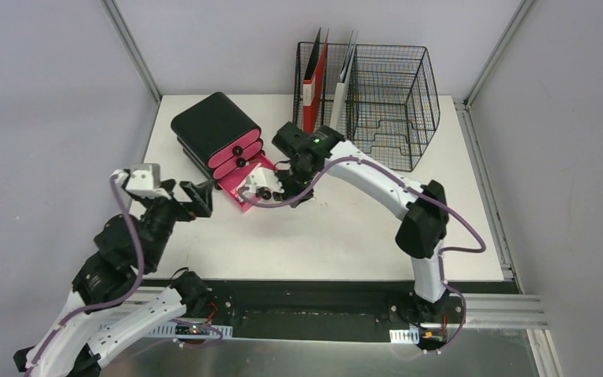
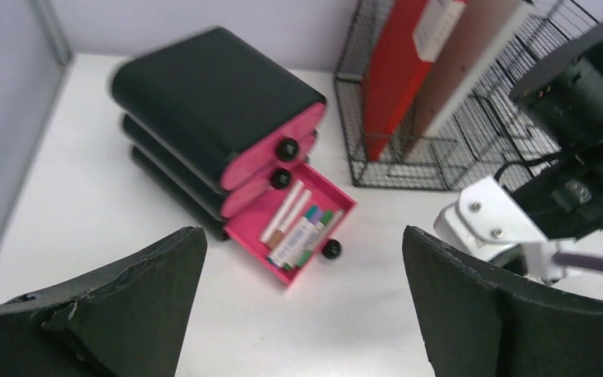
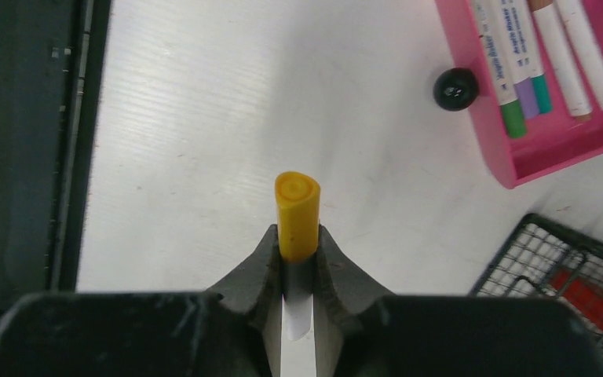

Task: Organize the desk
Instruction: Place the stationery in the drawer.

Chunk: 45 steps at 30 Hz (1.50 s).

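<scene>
Desk (image 1: 345,236): plain white, faintly streaked. Drawer unit (image 1: 213,129): black casing, pink drawer fronts, round black knobs (image 2: 286,148). Open drawer (image 2: 251,218): pink throughout. Markers (image 2: 294,236) inside it: white barrels with green, purple, teal and brown caps. Yellow-capped marker (image 3: 297,212): white barrel. Wire rack (image 1: 392,102): black grid mesh. Folder (image 2: 392,78): red with a white label.

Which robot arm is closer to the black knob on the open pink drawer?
Right. The right pincer, gripping a yellow marker, is close beside the knob. The left pincer hangs open farther off, on the other side of the drawer.
</scene>
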Each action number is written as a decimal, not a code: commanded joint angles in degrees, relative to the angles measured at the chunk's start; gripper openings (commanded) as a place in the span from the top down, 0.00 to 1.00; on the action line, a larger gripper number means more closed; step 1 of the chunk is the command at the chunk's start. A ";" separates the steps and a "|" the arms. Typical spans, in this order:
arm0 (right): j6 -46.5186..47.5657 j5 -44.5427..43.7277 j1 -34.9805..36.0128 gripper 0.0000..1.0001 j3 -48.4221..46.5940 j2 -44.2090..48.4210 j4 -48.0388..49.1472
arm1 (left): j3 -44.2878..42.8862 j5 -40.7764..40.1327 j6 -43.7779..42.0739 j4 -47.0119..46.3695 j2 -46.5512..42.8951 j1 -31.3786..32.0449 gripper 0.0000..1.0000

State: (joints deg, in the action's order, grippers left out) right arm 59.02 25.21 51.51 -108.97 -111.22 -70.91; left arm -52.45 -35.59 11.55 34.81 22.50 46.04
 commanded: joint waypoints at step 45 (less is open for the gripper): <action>1.31 -19.11 8.17 0.12 -19.50 -11.56 8.80 | 6.04 27.03 0.34 -2.81 6.69 -48.94 0.01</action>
State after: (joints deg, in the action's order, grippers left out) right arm 69.36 -4.12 60.88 -126.85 -133.03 -51.27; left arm -46.83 -15.84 9.85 35.29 27.81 -2.26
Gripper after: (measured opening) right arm 0.882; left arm 0.992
